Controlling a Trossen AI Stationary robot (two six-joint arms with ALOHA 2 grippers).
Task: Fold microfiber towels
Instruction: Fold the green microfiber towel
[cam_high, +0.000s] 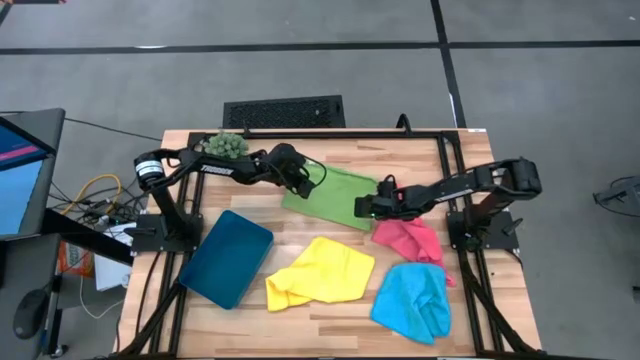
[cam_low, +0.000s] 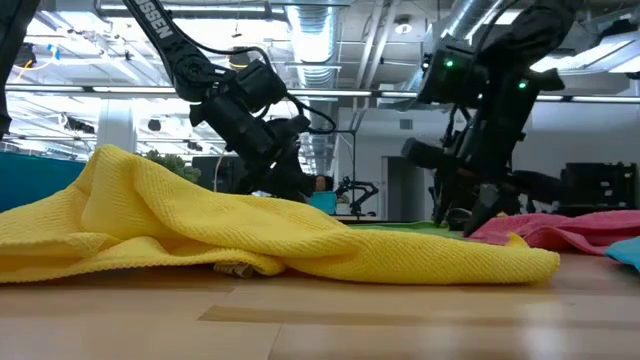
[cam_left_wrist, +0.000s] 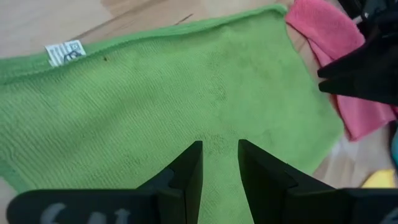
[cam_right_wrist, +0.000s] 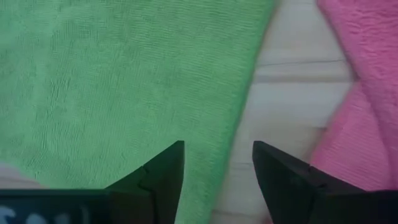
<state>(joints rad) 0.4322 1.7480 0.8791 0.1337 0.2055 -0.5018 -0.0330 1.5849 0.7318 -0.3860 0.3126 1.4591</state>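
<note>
The green towel (cam_high: 335, 195) lies spread flat on the wooden table, a white label (cam_left_wrist: 65, 53) at one corner. My left gripper (cam_left_wrist: 221, 155) hovers over the towel's left part, its fingers a narrow gap apart with nothing between them. My right gripper (cam_right_wrist: 217, 162) is open above the towel's right edge (cam_right_wrist: 245, 93), one finger over the cloth and one over bare wood. Also on the table are the crumpled pink towel (cam_high: 410, 240), just right of the green one, the rumpled yellow towel (cam_high: 320, 272) and the rumpled light blue towel (cam_high: 412, 300).
A dark teal tray (cam_high: 227, 257) lies at the near left. A spiky green plant ball (cam_high: 225, 146) sits at the far left corner. The yellow towel (cam_low: 250, 235) fills the low view's foreground and hides most of the green towel's surface.
</note>
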